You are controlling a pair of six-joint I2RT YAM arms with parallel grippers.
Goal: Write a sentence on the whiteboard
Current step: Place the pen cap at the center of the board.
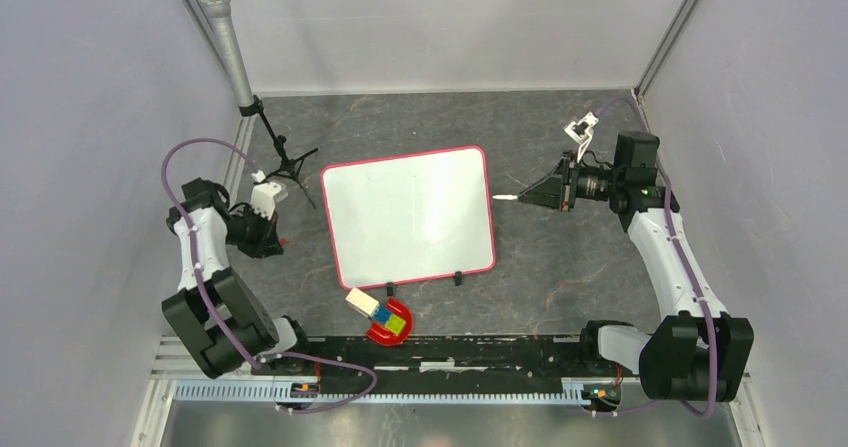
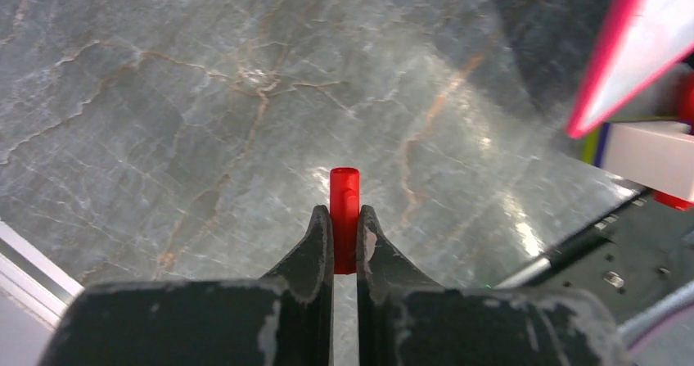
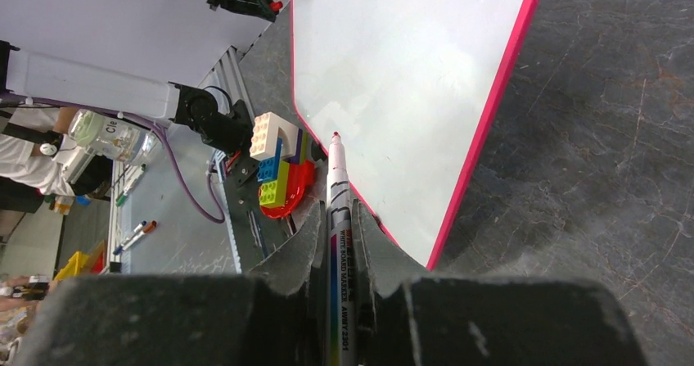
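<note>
The whiteboard (image 1: 410, 215) lies flat in the middle of the table, blank, with a red-pink border and two black clips on its near edge. It also shows in the right wrist view (image 3: 409, 79). My right gripper (image 1: 540, 191) is shut on an uncapped whiteboard marker (image 3: 338, 210); its red tip points at the board's right edge and hangs just off it. My left gripper (image 1: 272, 239) is left of the board, low over the table, shut on the red marker cap (image 2: 344, 210).
A microphone on a small black tripod (image 1: 282, 157) stands behind the board's left corner. A red dish with coloured toy bricks (image 1: 385, 319) sits by the board's near edge. The cell walls close in on both sides.
</note>
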